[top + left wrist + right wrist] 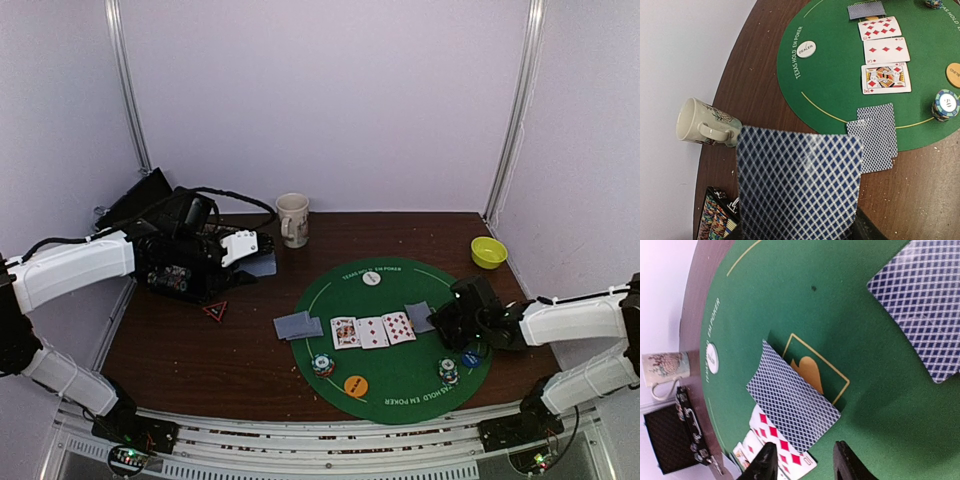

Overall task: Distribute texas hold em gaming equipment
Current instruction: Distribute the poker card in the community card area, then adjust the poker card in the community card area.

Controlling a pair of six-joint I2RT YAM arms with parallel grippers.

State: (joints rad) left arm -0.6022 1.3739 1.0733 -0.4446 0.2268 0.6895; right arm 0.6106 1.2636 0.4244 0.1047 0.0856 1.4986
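On the green poker mat (400,295) three face-up cards (372,332) lie in a row, with two face-down cards (297,326) at their left. My left gripper (256,250) hovers near the black case, shut on a deck of blue-backed cards (799,185) that hides its fingers. My right gripper (805,447) stands open just to the right of a face-down card (792,400), which lies on the mat overlapping the ten of diamonds (785,452). Another face-down card (920,305) lies beyond. Chip stacks (322,365) (448,371), an orange disc (356,385), a blue disc (470,358) and the white dealer button (371,278) sit on the mat.
A beige mug (293,218) stands behind the mat, and a yellow-green bowl (488,252) sits at the back right. An open black case (180,265) with chips lies at the left, under the left arm. A small red triangle (215,310) rests on the brown table.
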